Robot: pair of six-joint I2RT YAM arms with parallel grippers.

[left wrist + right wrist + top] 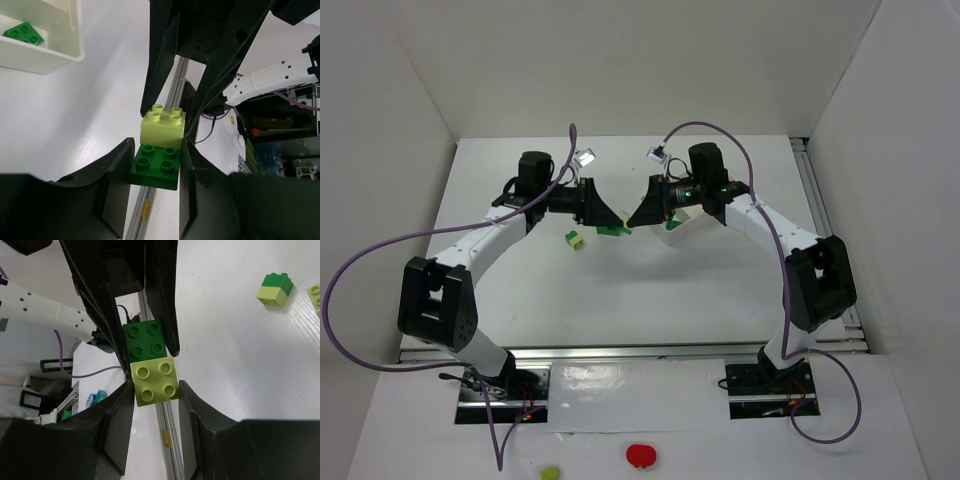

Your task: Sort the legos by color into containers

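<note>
We see the left hand (pixel 156 167) pinching a dark green studded plastic brick (pixel 153 165) by its sides. The right hand (pixel 155 390) pinches a pale lime-green studded plastic brick (pixel 154 381). The two bricks touch edge to edge, studs facing the same way, over the white worktop (pixel 620 290). Nearby sits the white plastic tray (pixel 42 59), with another dark green brick (pixel 24 32) in one compartment. A green-on-lime stacked pair (pixel 275 288) rests on the worktop, apart.

Count: 3 dark green legos (pixel 155 165), 4 lime-green legos (pixel 154 380) (one cut off at the frame edge), 1 white tray (pixel 42 62), 1 red round thing (pixel 641 455).
</note>
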